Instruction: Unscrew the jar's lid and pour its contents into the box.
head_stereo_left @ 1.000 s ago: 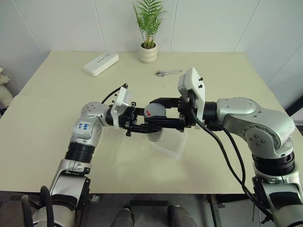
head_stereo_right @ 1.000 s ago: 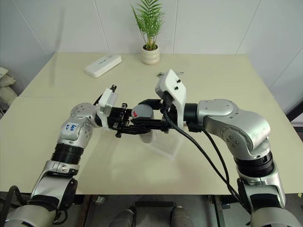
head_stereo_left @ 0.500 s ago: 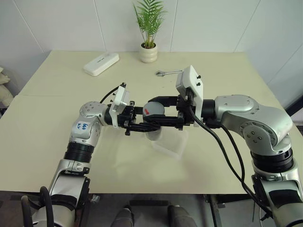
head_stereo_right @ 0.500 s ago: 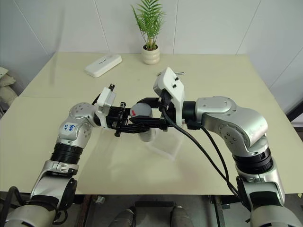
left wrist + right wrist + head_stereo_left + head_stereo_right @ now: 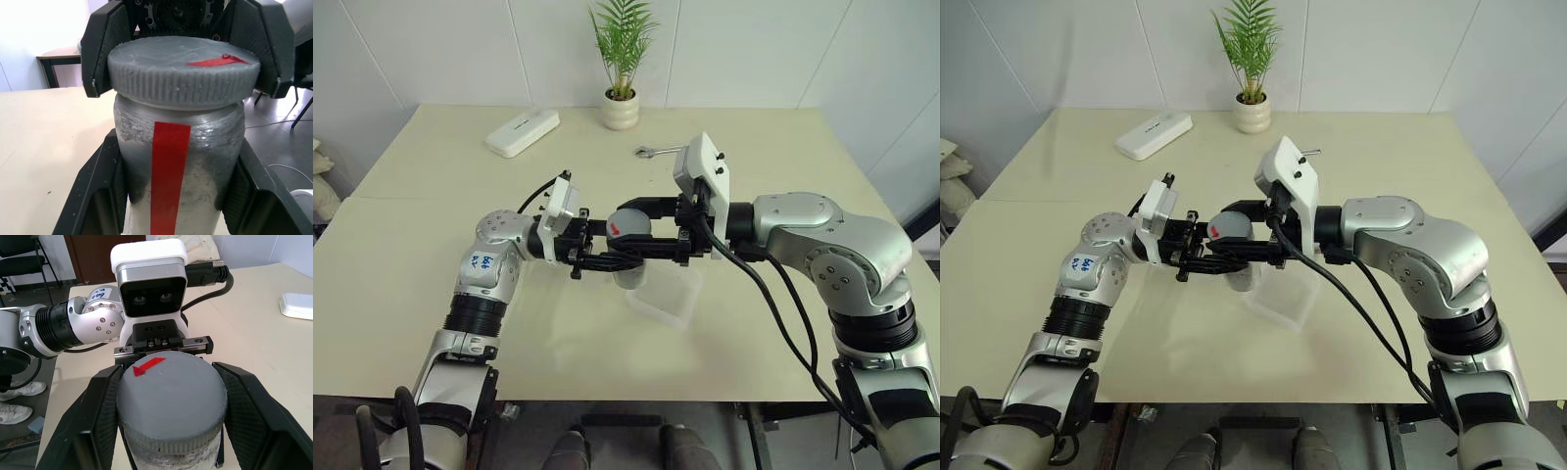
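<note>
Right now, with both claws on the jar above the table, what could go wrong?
1. The jar is held in the air by both claws; if the lid sticks as the right claw turns, the jar may twist and slip.
2. The jar hangs by the box's near edge; contents could miss it.
</note>
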Robot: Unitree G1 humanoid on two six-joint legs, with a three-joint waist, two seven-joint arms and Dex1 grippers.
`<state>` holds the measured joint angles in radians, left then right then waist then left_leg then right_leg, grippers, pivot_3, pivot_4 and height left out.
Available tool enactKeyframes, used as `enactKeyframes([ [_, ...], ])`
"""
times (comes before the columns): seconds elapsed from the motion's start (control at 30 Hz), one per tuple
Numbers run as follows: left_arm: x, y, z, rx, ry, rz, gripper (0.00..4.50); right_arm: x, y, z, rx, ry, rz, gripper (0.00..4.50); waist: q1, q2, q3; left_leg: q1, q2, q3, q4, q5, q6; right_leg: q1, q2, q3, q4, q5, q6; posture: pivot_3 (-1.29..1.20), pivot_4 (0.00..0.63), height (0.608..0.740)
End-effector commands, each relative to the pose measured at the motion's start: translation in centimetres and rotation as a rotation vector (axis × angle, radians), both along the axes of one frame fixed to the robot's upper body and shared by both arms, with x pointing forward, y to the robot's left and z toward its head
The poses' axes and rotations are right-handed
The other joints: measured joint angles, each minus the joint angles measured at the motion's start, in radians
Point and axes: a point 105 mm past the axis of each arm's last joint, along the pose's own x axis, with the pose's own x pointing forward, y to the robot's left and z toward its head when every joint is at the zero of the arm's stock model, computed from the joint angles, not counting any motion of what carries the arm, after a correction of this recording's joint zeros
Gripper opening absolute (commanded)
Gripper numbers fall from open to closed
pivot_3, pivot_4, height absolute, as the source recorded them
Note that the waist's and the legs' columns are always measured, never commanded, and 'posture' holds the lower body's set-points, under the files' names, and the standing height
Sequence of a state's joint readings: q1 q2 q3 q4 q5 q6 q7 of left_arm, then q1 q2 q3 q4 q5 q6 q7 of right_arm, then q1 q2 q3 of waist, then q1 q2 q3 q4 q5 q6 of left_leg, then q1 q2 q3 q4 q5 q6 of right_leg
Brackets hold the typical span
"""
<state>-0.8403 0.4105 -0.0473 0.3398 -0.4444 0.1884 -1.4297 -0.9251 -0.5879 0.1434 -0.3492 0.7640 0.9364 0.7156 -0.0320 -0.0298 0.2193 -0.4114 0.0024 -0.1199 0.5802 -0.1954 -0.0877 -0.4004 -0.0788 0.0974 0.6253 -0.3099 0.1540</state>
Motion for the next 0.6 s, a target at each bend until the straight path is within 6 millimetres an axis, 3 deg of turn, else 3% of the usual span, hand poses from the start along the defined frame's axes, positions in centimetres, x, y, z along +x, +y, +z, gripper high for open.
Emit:
enactKeyframes([
  [0.03, -1.8, -1.0, -3.9, 0.132, 0.07, -0.119, 1.98, 1.4, -3.4, 8.2, 0.197, -0.327, -0.215, 2.55, 0.0, 0.0, 0.0, 0.0, 0.0, 0.0, 0.0, 0.0, 0.0, 0.0, 0.0, 0.0, 0.0, 0.0, 0.0, 0.0, 0.15, 0.74],
  [0.43, -1.8, -1.0, -3.9, 0.137, 0.077, -0.141, 1.98, 0.9, -3.4, 7.9, 0.265, -0.293, -0.171, 2.55, 0.0, 0.0, 0.0, 0.0, 0.0, 0.0, 0.0, 0.0, 0.0, 0.0, 0.0, 0.0, 0.0, 0.0, 0.0, 0.0, 0.15, 0.74],
  [0.6, -1.2, -1.0, -3.1, 0.152, 0.059, -0.169, 1.98, 0.3, -2.7, 6.4, 0.258, -0.26, -0.101, 2.55, 0.001, 0.0, 0.0, 0.0, 0.0, 0.0, 0.0, 0.0, 0.0, 0.0, 0.0, 0.0, 0.0, 0.0, 0.0, 0.0, 0.15, 0.74],
])
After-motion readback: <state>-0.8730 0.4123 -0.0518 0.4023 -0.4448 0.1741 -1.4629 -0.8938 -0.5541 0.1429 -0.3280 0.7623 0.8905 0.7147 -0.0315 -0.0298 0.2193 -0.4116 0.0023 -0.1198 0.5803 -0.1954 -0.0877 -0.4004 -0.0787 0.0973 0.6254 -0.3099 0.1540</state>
